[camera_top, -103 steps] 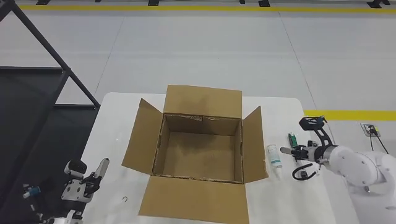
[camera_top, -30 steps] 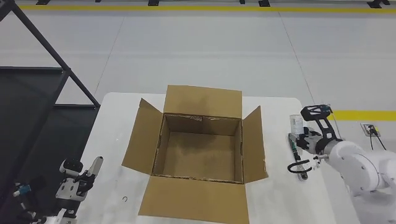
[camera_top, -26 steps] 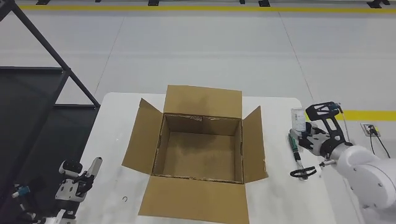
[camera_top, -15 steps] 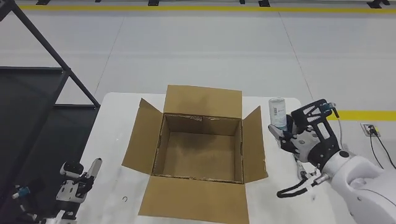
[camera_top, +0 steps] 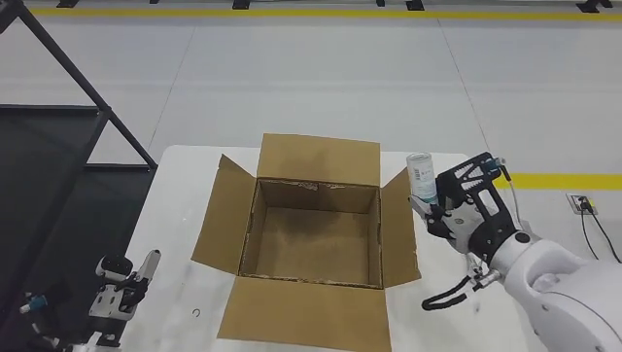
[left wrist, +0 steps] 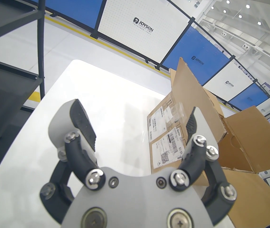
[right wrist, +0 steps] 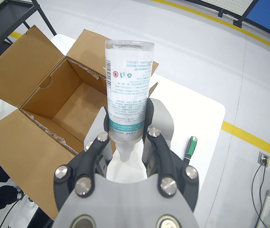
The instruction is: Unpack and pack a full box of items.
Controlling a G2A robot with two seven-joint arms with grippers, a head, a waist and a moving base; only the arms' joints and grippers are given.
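Gripping a clear bottle point(right wrist: 128, 84) with the right tool point(right wrist: 126, 117), clenched near the cap end, cap toward the wrist and base pointing away. Held in the air by the outer edge of the right flap of the open cardboard box point(camera_top: 319, 160), not inside it. Box standing mid-table point(camera_top: 175, 216), four flaps spread. Left tool point(left wrist: 137, 122) released, pads apart, near the table's left front edge, well apart from the box. Green-handled item point(right wrist: 191, 147) lying on the table right of the box.

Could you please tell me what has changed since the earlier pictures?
The right end effector took hold of the bottle that lay on the table, lifted it and carried it toward the box. The box and the open left end effector stayed nearly put.
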